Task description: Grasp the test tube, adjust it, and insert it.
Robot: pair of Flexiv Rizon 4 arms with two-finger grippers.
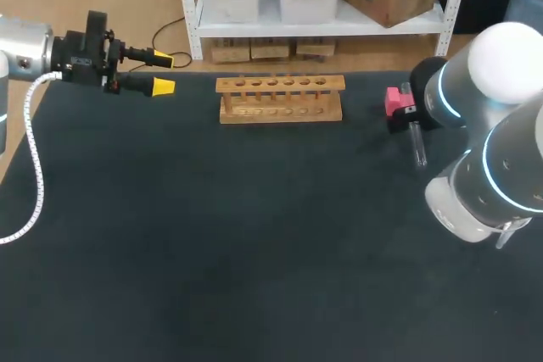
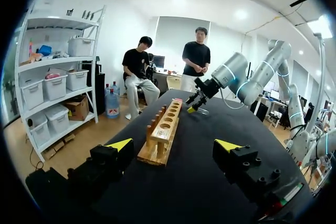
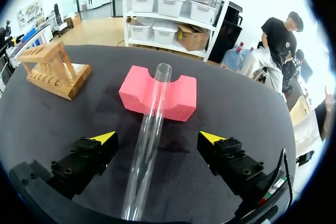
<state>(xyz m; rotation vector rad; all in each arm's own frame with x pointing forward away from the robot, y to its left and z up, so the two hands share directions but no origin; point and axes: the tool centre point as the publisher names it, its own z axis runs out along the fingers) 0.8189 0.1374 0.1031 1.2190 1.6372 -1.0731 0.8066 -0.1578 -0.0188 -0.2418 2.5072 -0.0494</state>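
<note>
On the surface (image 3: 105,116), the test tube (image 3: 150,129) may roll off its foam block (image 3: 181,98) if the released right claw (image 3: 157,138) closes off-centre.

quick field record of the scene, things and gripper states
tube: clear glass test tube, one end propped on the pink foam block
rack: wooden test tube rack, all holes empty
left gripper: open, empty, off to the rack's side
right gripper: open, fingers either side of the tube, not touching
stage: not yet grasped
</note>
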